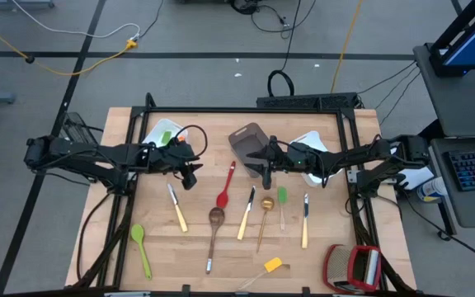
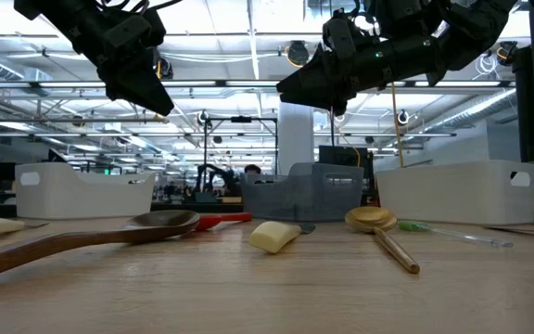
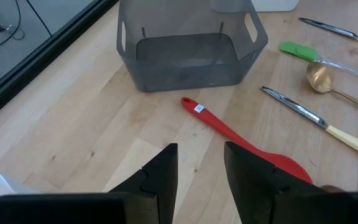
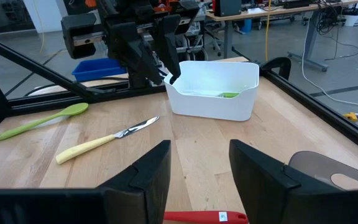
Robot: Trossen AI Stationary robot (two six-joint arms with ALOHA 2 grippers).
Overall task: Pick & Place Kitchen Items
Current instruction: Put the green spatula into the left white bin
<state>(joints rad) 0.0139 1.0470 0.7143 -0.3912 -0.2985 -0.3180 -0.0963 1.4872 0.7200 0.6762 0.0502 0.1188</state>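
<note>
Red spoon (image 1: 226,186) lies between the open, empty left pincer (image 1: 191,178) and right pincer (image 1: 265,171).

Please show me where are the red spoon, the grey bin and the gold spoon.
red spoon (image 3: 229,132), left wrist view, on the middle of its handle.
grey bin (image 3: 185,62), left wrist view, on its front wall.
gold spoon (image 1: 266,204), high view, on its bowl.

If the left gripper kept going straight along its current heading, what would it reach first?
Probably the red spoon, lying just ahead of the open left gripper; beyond it stands the grey bin. Depth is uncertain.
</note>
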